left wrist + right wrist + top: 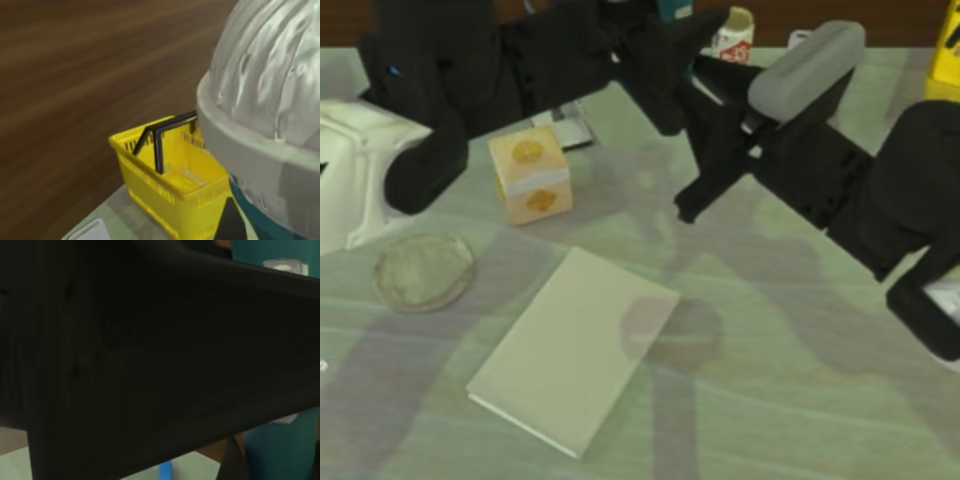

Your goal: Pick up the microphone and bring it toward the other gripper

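While left pincer (pixel 670 75) grips microphone (pixel 260 115) | yellow basket (pixel 170 185) looks empty | right pincer: unclear

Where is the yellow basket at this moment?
The yellow basket stands at the table's far right corner in the top view, behind the right arm; the left wrist view shows it beside the microphone's white head.

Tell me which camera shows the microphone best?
The left wrist view: the microphone looms close up, its rounded white head above a bit of teal handle. The top view shows only a teal sliver at the table's far edge, the rest hidden. The right wrist view is mostly dark, with teal patches and a white button strip at its edge.
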Tool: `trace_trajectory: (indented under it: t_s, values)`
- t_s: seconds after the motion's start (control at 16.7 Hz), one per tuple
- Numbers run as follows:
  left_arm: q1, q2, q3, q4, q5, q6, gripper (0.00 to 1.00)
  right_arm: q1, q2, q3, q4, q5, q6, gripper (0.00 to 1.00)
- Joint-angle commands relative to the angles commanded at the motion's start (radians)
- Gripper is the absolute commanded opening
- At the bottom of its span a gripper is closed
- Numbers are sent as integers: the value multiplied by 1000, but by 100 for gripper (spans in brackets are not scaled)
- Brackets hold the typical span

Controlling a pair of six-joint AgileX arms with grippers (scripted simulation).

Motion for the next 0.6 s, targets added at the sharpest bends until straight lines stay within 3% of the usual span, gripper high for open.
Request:
trace_trajectory:
  t_s: [0.12, 0.6]
  values:
    - [0, 0, 0, 0, 0, 0, 0, 0, 0, 0, 0, 0, 0, 0]
    - [0, 0, 0, 0, 0, 0, 0, 0, 0, 0, 0, 0, 0, 0]
